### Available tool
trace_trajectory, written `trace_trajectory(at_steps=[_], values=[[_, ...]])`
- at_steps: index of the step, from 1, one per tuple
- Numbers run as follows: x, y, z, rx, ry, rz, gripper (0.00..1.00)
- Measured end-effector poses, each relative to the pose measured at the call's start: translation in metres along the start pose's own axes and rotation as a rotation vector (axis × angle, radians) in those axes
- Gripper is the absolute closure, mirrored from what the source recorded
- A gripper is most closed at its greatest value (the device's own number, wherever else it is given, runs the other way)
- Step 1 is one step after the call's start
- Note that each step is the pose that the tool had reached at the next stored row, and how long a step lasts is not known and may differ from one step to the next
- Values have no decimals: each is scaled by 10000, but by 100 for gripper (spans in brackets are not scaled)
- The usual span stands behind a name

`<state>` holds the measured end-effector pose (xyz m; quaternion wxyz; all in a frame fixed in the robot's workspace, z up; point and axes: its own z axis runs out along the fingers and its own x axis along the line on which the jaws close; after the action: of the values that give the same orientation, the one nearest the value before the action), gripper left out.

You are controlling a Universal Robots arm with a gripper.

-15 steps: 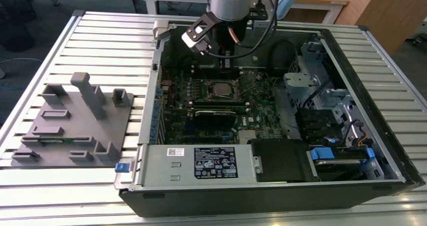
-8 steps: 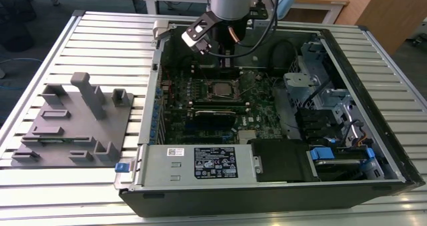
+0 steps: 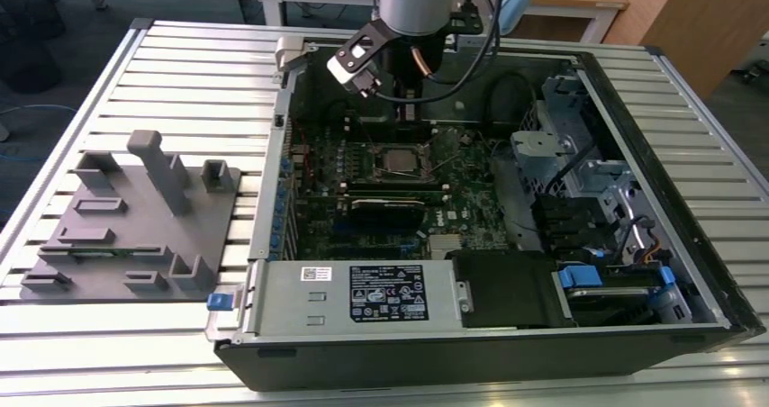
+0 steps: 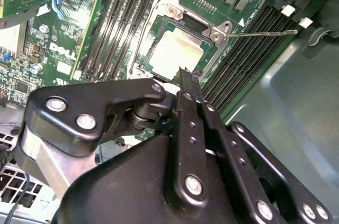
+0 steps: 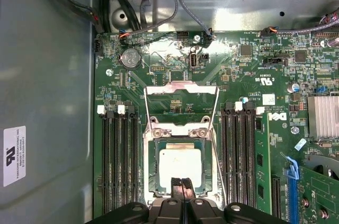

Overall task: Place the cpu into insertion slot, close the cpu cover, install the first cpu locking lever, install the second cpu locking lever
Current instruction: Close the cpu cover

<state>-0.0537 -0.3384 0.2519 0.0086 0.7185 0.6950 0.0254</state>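
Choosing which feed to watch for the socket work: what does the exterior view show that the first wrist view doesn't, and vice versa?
Exterior view adds the grey fixture block on the slatted table, at the exterior view's left of the computer case. First wrist view adds close detail: the cpu cover raised open, a coin cell, and the shut gripper. Both show the cpu lying in the insertion slot.
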Motion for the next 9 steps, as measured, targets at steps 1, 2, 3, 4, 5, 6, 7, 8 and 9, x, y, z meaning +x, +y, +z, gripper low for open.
trace_trajectory(at_steps=[1, 2, 3, 4, 5, 6, 7, 8, 9], values=[[0, 3, 1, 0, 5, -2, 90], [0, 5, 1, 0, 6, -2, 90], [0, 9, 1, 0, 6, 0, 90], [0, 14, 1, 1, 5, 0, 90], [0, 21, 1, 1, 5, 0, 90], [1, 28, 2, 0, 6, -1, 90], [1, 33, 2, 0, 5, -1, 90], [1, 37, 2, 1, 5, 0, 90], [1, 40, 2, 0, 5, -1, 90]])
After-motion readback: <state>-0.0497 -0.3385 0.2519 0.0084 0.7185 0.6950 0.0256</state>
